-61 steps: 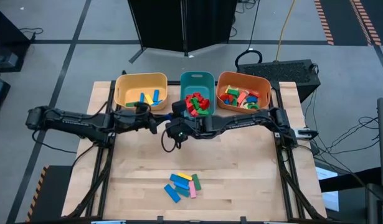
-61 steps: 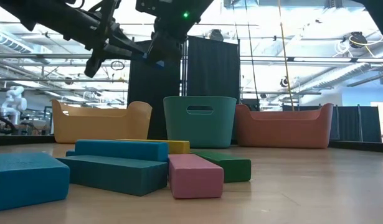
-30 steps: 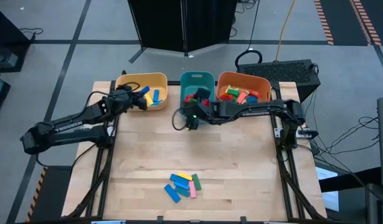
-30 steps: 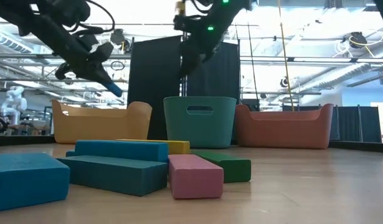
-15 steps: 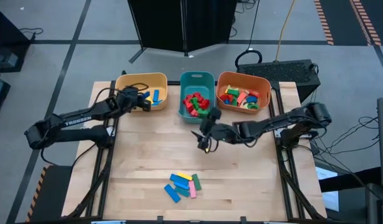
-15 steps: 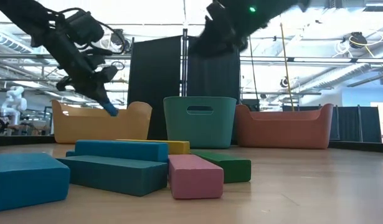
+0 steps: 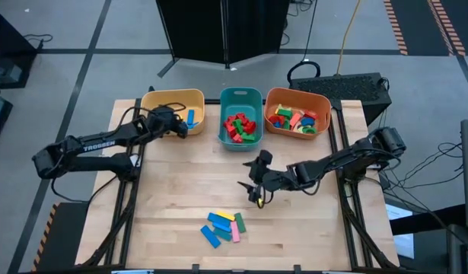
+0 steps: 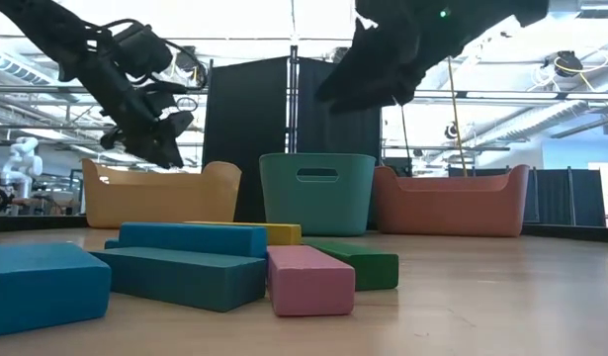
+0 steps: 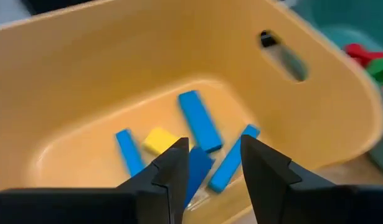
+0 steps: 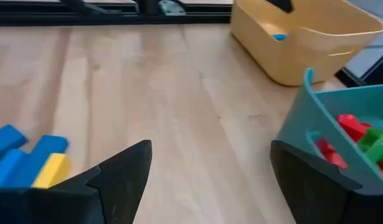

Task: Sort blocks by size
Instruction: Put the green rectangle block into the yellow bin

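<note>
At left we see the left pincer [image 7: 175, 126] spread above the yellow bin [image 7: 161, 101], holding nothing; long blue blocks [image 9: 200, 121] lie inside. At right, the right pincer [image 7: 255, 190] hangs spread wide above bare table near the loose blocks [image 7: 224, 227].

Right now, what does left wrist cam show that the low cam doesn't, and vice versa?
Only the left wrist view: the inside of the yellow bin, with blue bars and one yellow piece on its floor, seen past the left claw, whose fingers stand apart with nothing between them.

Only the low view: the pile of blocks on the table, including the pink block and the long blue bar, plus the orange bin.

Both: the yellow bin, the teal bin and the left claw.
</note>
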{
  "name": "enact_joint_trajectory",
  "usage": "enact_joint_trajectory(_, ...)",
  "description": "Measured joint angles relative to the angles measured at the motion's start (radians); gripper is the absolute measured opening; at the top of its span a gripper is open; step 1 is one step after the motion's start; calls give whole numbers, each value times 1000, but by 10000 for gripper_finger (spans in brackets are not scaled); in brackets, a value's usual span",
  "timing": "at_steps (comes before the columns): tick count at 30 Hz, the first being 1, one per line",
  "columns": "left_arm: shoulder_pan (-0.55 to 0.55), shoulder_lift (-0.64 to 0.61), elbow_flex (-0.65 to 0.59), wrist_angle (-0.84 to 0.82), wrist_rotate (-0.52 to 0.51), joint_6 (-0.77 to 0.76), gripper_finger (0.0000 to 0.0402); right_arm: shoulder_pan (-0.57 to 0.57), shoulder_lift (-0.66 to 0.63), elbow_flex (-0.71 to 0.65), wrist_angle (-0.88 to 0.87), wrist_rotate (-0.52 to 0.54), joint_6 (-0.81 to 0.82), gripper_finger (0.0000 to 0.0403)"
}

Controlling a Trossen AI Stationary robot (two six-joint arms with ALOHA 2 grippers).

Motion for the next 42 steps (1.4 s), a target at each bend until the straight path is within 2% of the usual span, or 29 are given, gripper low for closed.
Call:
enact_joint_trajectory(7,-76,-7,0,131,114,54,134,57,30,0,0,0,66,313)
enact_joint_trajectory(14,-206,-46,0,254,196,127,134,116,135,0,10,0,77,313)
enact_joint_trajectory(23,-392,-76,0,244,202,155,135,164,217,0,145,-5,102,313)
enact_joint_trajectory(37,-686,-75,0,249,195,117,135,175,219,0,157,-152,117,313)
enact_joint_trajectory(42,-806,-54,0,249,130,92,135,174,245,1,181,-156,117,313)
